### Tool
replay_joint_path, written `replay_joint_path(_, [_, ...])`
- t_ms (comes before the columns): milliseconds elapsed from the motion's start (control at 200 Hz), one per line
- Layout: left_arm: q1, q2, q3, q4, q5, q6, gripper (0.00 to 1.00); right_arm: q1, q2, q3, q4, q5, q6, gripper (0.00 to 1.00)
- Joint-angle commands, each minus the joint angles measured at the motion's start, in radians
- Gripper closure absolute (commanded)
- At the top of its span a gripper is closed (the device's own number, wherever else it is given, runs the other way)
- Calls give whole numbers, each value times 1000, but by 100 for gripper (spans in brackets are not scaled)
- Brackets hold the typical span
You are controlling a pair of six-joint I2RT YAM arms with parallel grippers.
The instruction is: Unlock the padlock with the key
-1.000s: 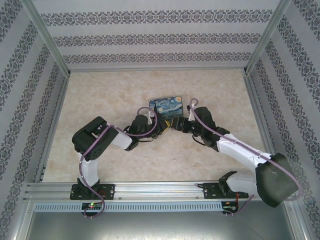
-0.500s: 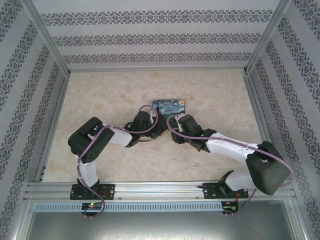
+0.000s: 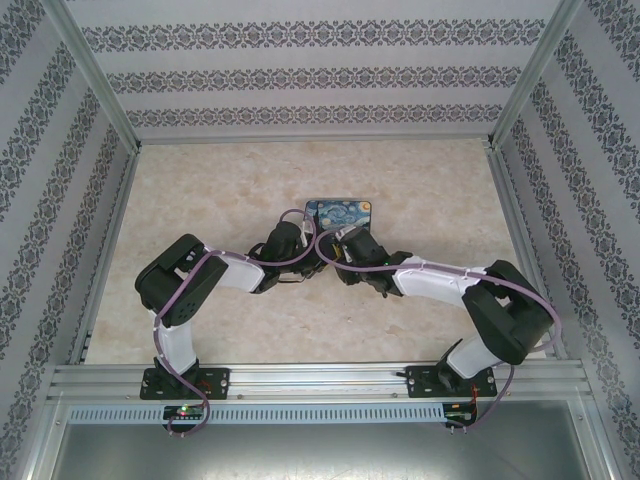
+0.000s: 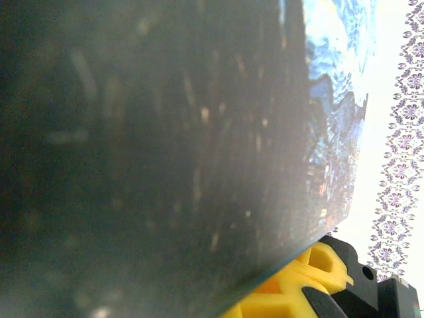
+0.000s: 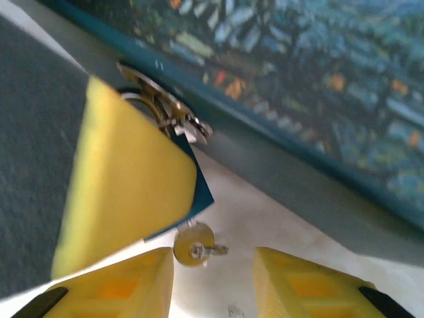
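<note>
In the right wrist view the small blue padlock [image 5: 201, 192] hangs by its metal shackle [image 5: 156, 99] from the front edge of the printed box [image 5: 318, 73]. A yellow finger of my left gripper [image 5: 126, 179] covers most of the padlock body, and that gripper [image 3: 312, 252] is shut on it. The key [image 5: 193, 246] sticks out below the padlock, its round head showing. My right gripper [image 5: 212, 268] is open, and the key head sits between its yellow fingers [image 5: 311, 285], close to the left one. From above, both grippers meet at the box's near edge, the right gripper [image 3: 338, 258] beside the left.
The Starry Night box [image 3: 338, 211] lies mid-table, and its dark side [image 4: 165, 152] is pressed close to the left wrist camera. A yellow finger [image 4: 311, 278] shows at that view's bottom. Patterned walls [image 3: 320, 80] and metal frame posts enclose the marble tabletop [image 3: 220, 180].
The right arm has swung left and folded in toward the left gripper at the box's near edge. Its jaws have narrowed. The left arm has barely moved.
</note>
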Motion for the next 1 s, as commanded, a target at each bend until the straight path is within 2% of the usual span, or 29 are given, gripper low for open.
replay_joint_path(0, [5, -2, -2, -90, 51, -25, 100, 11, 27, 41, 10, 34, -22, 69])
replay_joint_path(105, [5, 3, -5, -86, 52, -27, 100, 7, 34, 53, 10, 24, -22, 79])
replay_joint_path(270, [5, 14, -12, -67, 54, -35, 100, -6, 25, 61, 12, -30, -10, 100])
replay_joint_path(450, [4, 18, -20, -59, 54, -35, 100, -52, -14, 24, 50, -146, 31, 100])
replay_joint_path(595, [4, 15, -22, -62, 53, -32, 100, -142, -69, -51, 153, -362, 102, 100])
replay_joint_path(739, [4, 14, -19, -71, 50, -28, 100, -228, -97, -94, 219, -526, 166, 100])
replay_joint_path(774, [5, 15, -19, -74, 51, -27, 100, -237, -103, -97, 218, -533, 174, 86])
replay_joint_path(804, [5, 15, -17, -75, 52, -26, 100, -240, -111, -100, 215, -530, 174, 80])
replay_joint_path(994, [5, 10, -14, -86, 54, -25, 100, -249, -175, -108, 155, -475, 154, 74])
